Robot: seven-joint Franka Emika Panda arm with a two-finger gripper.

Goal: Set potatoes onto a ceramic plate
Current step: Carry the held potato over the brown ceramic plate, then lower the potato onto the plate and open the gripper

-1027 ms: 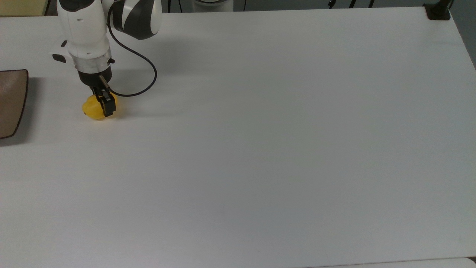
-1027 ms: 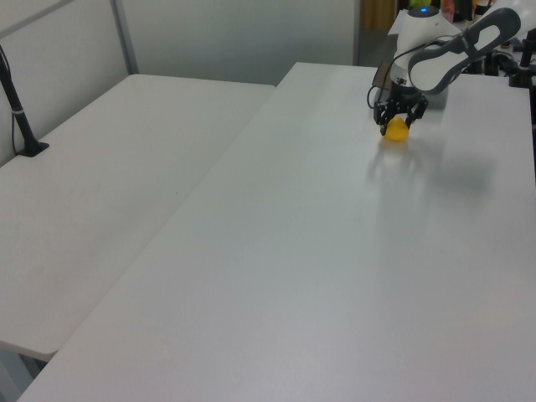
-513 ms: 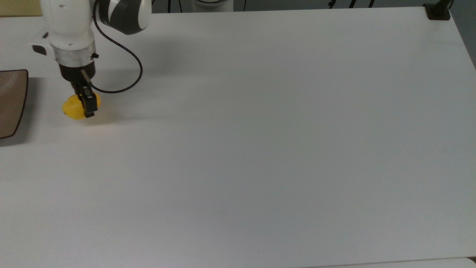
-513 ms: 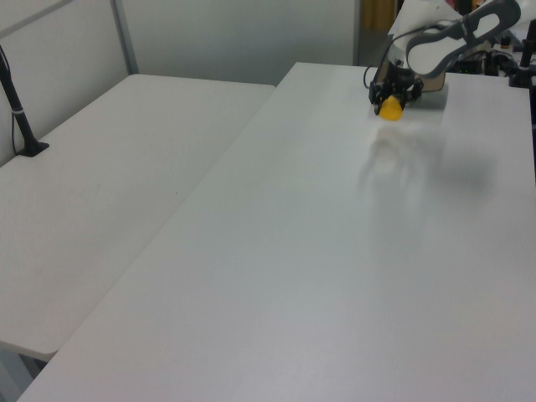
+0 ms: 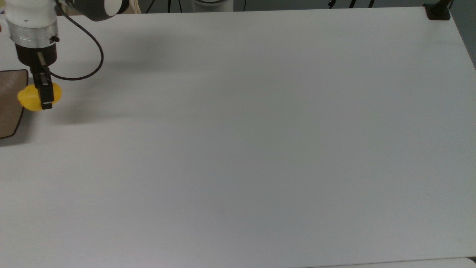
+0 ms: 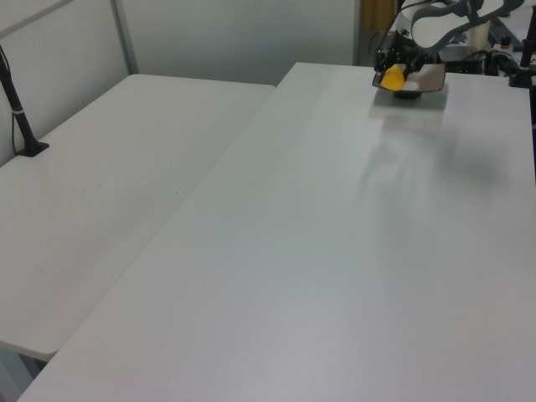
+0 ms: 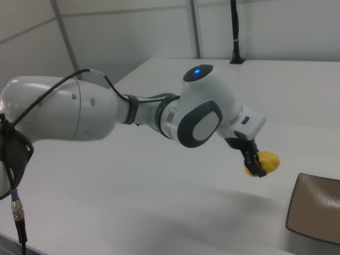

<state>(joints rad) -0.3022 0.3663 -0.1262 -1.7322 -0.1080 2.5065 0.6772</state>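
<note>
The yellow potato (image 5: pixel 31 98) hangs in the air, held by my gripper (image 5: pixel 42 96), which is shut on it. In the top view it sits at the far left, just over the right edge of the brown ceramic plate (image 5: pixel 9 108). The right view shows the potato (image 7: pixel 265 161) lifted above the table, left of the plate (image 7: pixel 316 207), with the gripper (image 7: pixel 255 162) clamped across it. In the left view the potato (image 6: pixel 392 77) and gripper (image 6: pixel 395 67) are at the near edge of the plate (image 6: pixel 425 77).
A wide white table (image 5: pixel 260 149) spreads to the top view's right. A black cable (image 5: pixel 89 56) loops from the wrist. A black post base (image 5: pixel 438 11) stands at the far right corner. A second white table (image 6: pixel 109 184) lies on the left view's left.
The gripper has carried the potato toward the top view's left and lifted it, from beside the plate to over the plate's right edge.
</note>
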